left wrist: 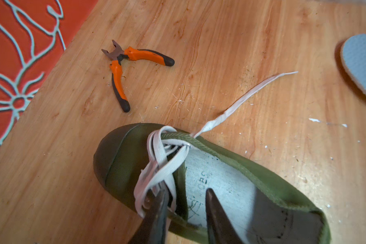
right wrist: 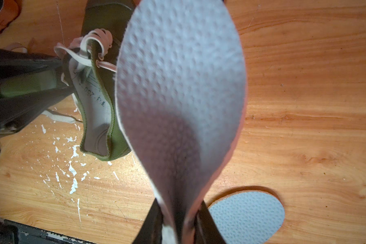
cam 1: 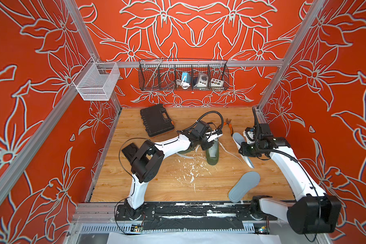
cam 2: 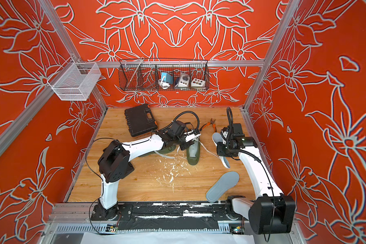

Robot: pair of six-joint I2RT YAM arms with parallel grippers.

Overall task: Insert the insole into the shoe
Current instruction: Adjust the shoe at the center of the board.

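Observation:
A green shoe [cam 1: 212,158] [cam 2: 192,158] lies mid-table, heel toward the front, with its pale lining showing and white laces trailing. My left gripper [left wrist: 186,191] [cam 1: 208,144] is open and empty over the shoe: one finger is over the laces, the other over the lining. My right gripper [right wrist: 179,205] [cam 1: 246,156] is shut on a grey dimpled insole [right wrist: 178,74] [cam 1: 238,138], pinching it into a fold. The insole hangs above the table just right of the shoe [right wrist: 97,118]. Its broad end [left wrist: 363,61] points toward the back.
Another grey insole [cam 1: 244,186] [right wrist: 245,213] lies flat at the front right. Orange pliers [left wrist: 123,63] [cam 1: 229,124] lie beyond the shoe's toe, and a black tool case [cam 1: 156,120] sits back left. White flecks [cam 1: 190,170] dot the wood. A wire basket [cam 1: 183,88] hangs on the back wall.

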